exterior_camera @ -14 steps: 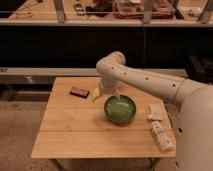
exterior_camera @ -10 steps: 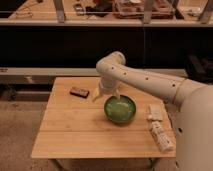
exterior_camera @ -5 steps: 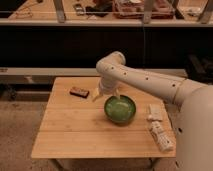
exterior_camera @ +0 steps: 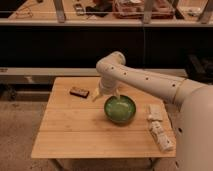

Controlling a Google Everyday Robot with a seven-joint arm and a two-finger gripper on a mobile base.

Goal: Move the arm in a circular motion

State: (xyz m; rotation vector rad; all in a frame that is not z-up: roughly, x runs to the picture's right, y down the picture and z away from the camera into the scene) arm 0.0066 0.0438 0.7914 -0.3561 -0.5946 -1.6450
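Observation:
The thick cream-white arm reaches from the lower right across the wooden table, bending at an elbow near the table's back middle. Its gripper hangs well above the back left rim of a green bowl. Two pale fingers splay out, one toward the left of the bowl and one over the bowl. Nothing shows between them.
A small dark flat object lies on the table left of the gripper. Pale wrapped packets lie along the table's right edge. A dark shelf unit with clutter on top stands behind the table.

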